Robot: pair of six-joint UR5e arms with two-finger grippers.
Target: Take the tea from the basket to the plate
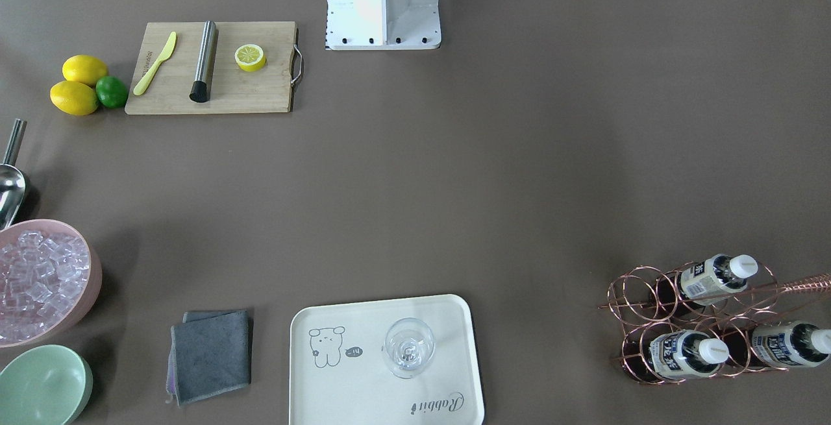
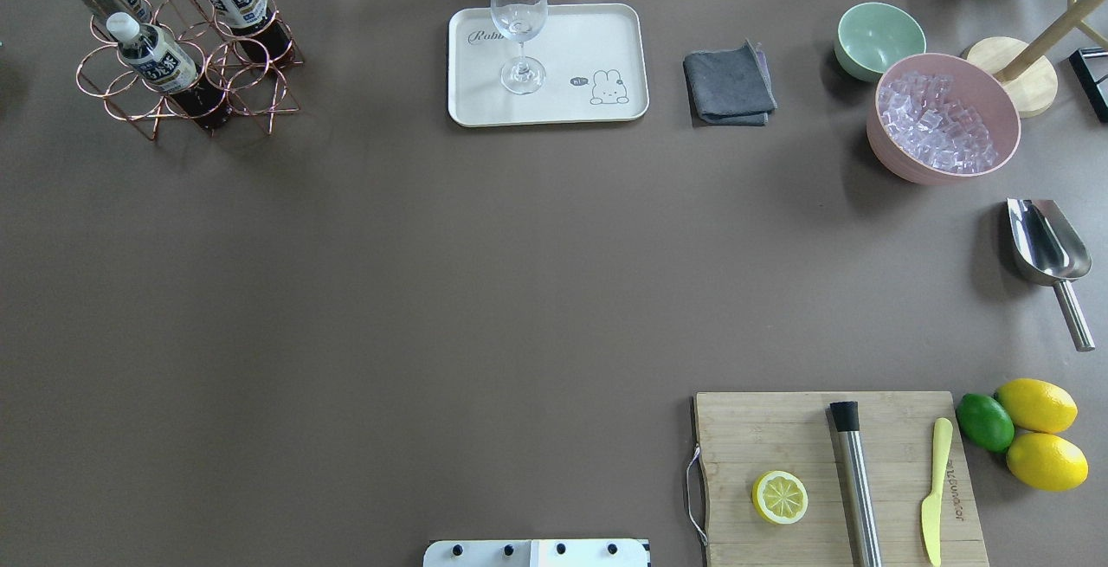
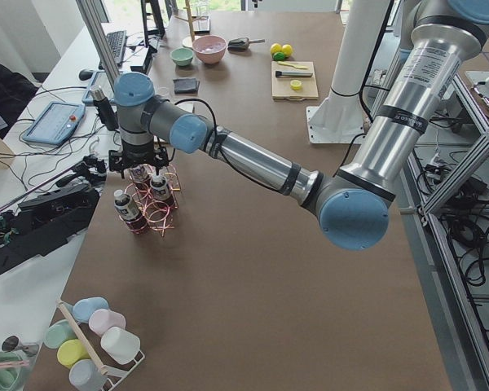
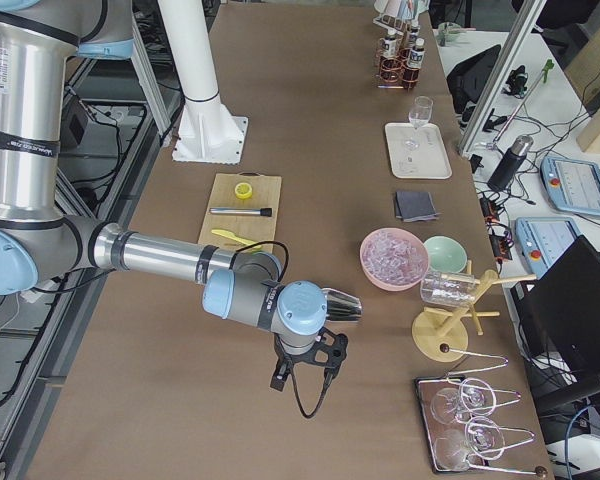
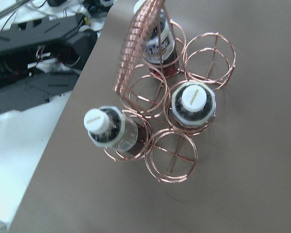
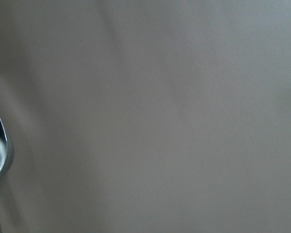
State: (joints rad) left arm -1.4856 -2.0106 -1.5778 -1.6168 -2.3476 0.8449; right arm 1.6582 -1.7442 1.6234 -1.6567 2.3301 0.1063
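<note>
In the overhead view the basket sits at 10 o'clock on the desk; three of its six rings hold one tea bottle each. The plate, at 12 o'clock, carries one wine glass. One pink bowl at 2 o'clock holds ice cubes. The left gripper hangs, seemingly, just above the basket; the right gripper hangs over the desk. Both grippers' jaws stand open.

- The tea bottles held a dark reddish-brown drink, with white caps and cream labels in dark print.
- The wire basket was rose-gold copper.
- The plate was cream-white, with a grey rabbit drawing and grey "Rabbit" script.
- The folded cloth was dark grey.
- One bowl was mint green, and the ice bowl was pink.
- The lemons were yellow, and the lime was green.
- The table was plain brown-grey.
</note>
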